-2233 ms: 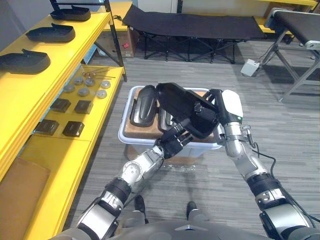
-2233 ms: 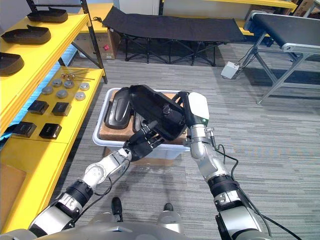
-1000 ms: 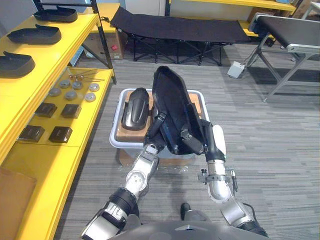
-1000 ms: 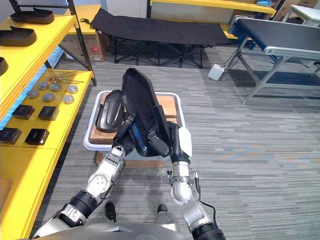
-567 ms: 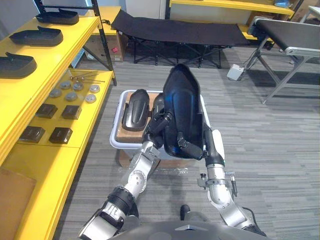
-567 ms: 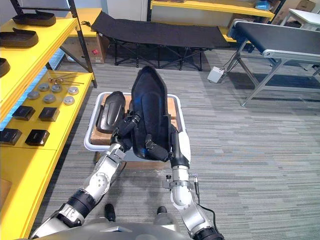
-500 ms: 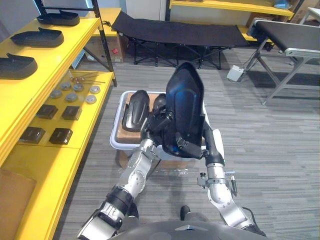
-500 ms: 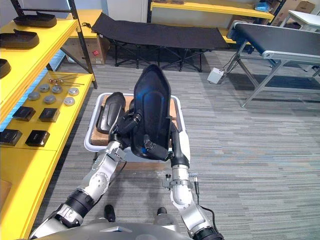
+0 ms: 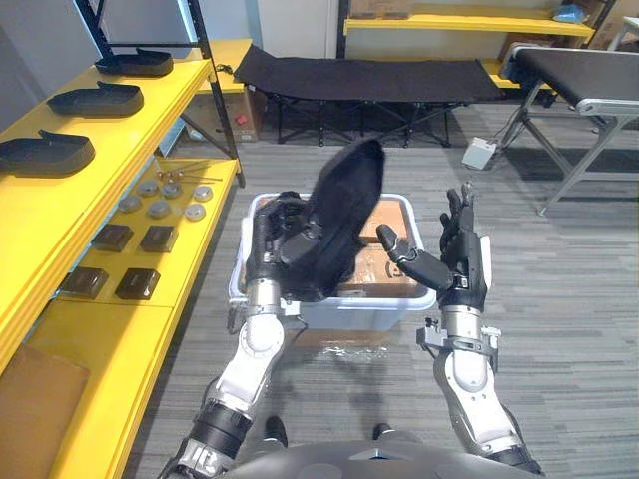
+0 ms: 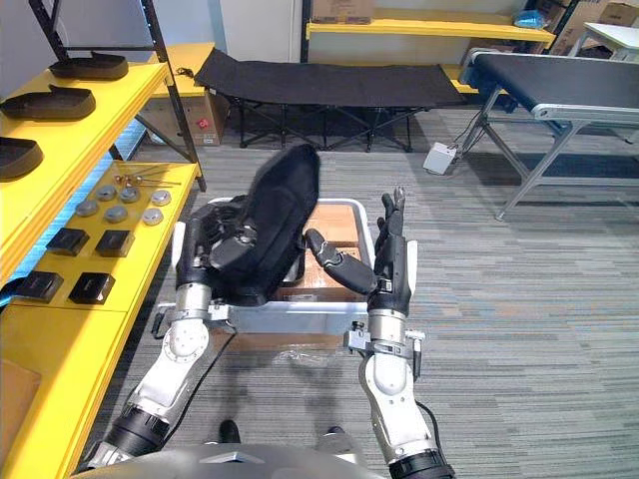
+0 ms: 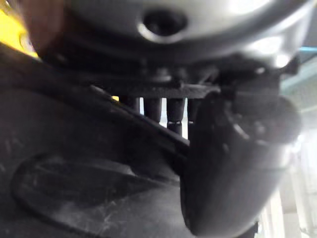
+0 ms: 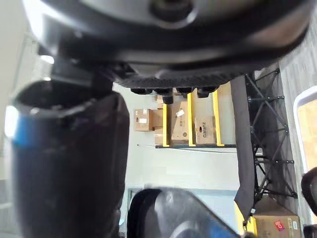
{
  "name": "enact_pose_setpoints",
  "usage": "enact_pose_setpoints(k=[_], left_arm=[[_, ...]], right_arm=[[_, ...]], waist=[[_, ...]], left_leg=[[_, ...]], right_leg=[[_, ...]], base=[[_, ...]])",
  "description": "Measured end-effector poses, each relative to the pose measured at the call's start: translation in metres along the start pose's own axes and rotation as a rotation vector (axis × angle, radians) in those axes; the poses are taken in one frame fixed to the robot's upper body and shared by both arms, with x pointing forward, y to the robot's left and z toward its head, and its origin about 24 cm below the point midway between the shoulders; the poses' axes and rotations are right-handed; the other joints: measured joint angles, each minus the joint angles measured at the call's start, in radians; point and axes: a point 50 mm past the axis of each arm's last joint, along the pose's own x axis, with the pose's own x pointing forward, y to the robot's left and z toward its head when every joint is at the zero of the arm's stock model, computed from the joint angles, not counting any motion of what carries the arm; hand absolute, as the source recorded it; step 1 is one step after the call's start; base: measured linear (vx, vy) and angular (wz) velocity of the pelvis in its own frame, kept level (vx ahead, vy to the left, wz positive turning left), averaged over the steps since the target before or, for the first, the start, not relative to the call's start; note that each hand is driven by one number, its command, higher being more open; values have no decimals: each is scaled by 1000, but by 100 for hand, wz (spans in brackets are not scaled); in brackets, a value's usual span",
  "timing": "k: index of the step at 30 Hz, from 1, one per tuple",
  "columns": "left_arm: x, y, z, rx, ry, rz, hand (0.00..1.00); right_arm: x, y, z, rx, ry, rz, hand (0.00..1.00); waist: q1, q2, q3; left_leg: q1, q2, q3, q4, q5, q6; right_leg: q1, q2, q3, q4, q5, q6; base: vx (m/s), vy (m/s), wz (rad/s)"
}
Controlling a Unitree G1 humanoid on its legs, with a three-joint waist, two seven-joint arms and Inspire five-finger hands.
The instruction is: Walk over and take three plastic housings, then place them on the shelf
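Over the white bin's (image 9: 371, 307) left edge, the left hand (image 9: 283, 242) clasped a black plastic housing (image 9: 344, 200); the right hand (image 9: 462, 261) stood splayed.

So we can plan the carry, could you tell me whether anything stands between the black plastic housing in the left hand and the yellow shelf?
Nothing tall does. The black plastic housing, gripped by the left hand, hangs over the white bin; only the bin's left rim and grey floor lie between it and the yellow shelf.

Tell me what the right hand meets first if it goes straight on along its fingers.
Nothing near, it seems. The open right hand points clear of the black housing that the left hand holds; far ahead stands the yellow shelf with boxes, though depth is unclear.
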Motion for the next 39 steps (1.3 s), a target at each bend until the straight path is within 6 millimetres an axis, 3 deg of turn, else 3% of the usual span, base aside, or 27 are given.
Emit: enact_pose_setpoints(k=[4, 10, 16, 20, 23, 27, 34, 37, 39], left_arm=[[-2, 28, -5, -41, 22, 154, 0], [-18, 54, -6, -275, 85, 166, 0], [-39, 72, -8, -422, 132, 160, 0], [-41, 87, 6, -428, 64, 199, 0], [-42, 101, 23, -419, -16, 233, 0], [-47, 117, 38, -412, -91, 302, 0], [-74, 156, 37, -303, -82, 471, 0], [-77, 160, 38, -291, -87, 467, 0], [-75, 155, 39, -307, -95, 404, 0]], right_arm=[[-16, -4, -14, 20, 120, 11, 100], [-40, -15, -35, 80, 333, -10, 100], [-49, -37, -42, 152, 414, -61, 100], [-49, -41, -44, 147, 420, -46, 100], [-42, -31, -46, 192, 425, 10, 100], [-24, -7, -49, 213, 432, 136, 100], [0, 26, -48, 242, 404, 256, 100], [0, 24, -49, 235, 414, 214, 100], [-6, 18, -52, 229, 438, 156, 100]], waist=[[0, 9, -9], [5, 10, -10], [5, 13, -20], [24, 18, -28], [47, 22, -32], [104, 29, -40], [200, 19, -48], [200, 3, -55], [165, -5, -52]], left_leg=[[-1, 1, 1, 0, -3, -4], [-7, 1, 2, 0, -7, -8], [-11, 2, -4, 0, -12, -10], [-19, 0, -41, 1, -10, -12], [-36, -3, -93, 1, -1, -13], [-65, -15, -184, 1, 18, -14], [-85, -31, -257, 3, 26, -15], [-114, -46, -342, 4, 37, -8], [-138, -68, -438, 4, 53, -7]], right_leg=[[-1, 1, 1, -1, -3, 0], [-10, 1, 1, -1, -10, 0], [-10, 2, -3, -2, -13, 0], [5, 3, -39, -4, -17, -5], [22, 4, -95, -11, -22, -7], [52, 7, -190, -22, -33, -6], [79, 6, -272, -27, -52, -4], [61, 8, -258, 57, -112, -15], [51, 27, -137, 104, -175, -24]], base=[[0, 0, 0], [0, 0, 0], [16, -3, 1], [20, -9, 24], [9, -17, 47], [-3, -31, 61], [4, -23, 38], [34, -34, 73], [29, -48, 143]])
